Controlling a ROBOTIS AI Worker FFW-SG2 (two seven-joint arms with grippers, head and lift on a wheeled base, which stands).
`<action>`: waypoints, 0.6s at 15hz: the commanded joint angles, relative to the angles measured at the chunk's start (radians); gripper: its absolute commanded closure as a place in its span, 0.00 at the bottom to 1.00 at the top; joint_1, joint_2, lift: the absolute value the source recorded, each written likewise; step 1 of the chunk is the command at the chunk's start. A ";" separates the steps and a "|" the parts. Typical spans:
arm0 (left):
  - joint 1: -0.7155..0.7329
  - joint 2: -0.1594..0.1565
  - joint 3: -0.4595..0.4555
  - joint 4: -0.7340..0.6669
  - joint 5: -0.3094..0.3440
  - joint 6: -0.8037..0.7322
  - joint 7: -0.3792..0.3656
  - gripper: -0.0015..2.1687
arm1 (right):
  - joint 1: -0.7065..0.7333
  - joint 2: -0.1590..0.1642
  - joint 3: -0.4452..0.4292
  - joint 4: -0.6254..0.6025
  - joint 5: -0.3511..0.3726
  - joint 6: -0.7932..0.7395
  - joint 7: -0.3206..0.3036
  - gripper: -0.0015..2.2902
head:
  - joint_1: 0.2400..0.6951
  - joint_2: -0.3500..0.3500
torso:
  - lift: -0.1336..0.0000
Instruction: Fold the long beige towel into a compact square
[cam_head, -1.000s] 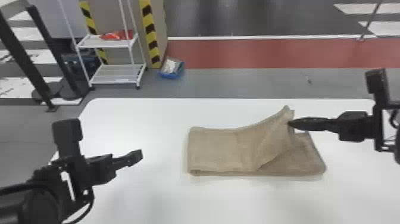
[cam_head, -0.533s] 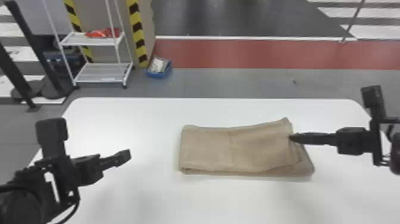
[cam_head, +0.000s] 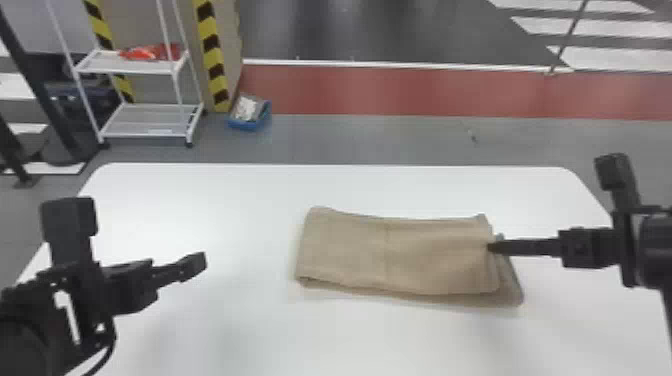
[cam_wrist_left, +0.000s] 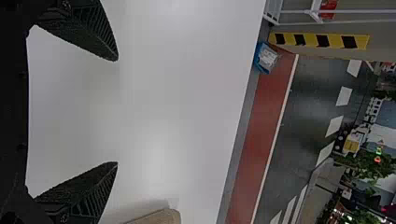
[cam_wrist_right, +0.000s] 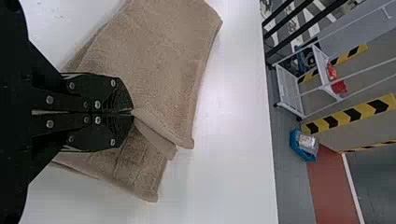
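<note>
Your right gripper (cam_head: 492, 246) is pinched together, gripping the upper layer at the right end of the towel (cam_head: 400, 255)! The towel lies folded into a long strip across the table (cam_head: 240, 215), its lower layers peeking out beneath your grip. Over on the left, your left gripper (cam_head: 202, 260) stands wide apart, empty, well clear of the cloth

- Head view: from above, forward and down across the surface (cam_head: 225, 330), farthest back.
- Left wrist view: sideways, close behind the left tool (cam_head: 197, 265), facing past the surface's far edge.
- Right wrist view: sideways, close above the towel (cam_head: 390, 255), facing the white rack (cam_head: 145, 122).
- Shared by all: surface, towel, blue tray (cam_head: 249, 124).
</note>
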 joint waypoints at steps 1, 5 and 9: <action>0.000 -0.007 -0.002 0.000 -0.001 0.002 -0.002 0.04 | 0.015 0.001 0.025 0.009 0.057 -0.033 0.003 0.66 | 1.00 0.41 | 0.07; -0.006 -0.007 -0.004 0.002 -0.002 0.002 -0.008 0.04 | 0.041 0.010 0.015 -0.069 -0.009 0.096 0.003 0.66 | 1.00 0.40 | 0.07; -0.009 -0.007 -0.005 0.010 -0.011 -0.001 -0.020 0.04 | 0.145 -0.013 -0.061 -0.257 -0.067 0.231 0.003 0.66 | 1.00 0.42 | 0.07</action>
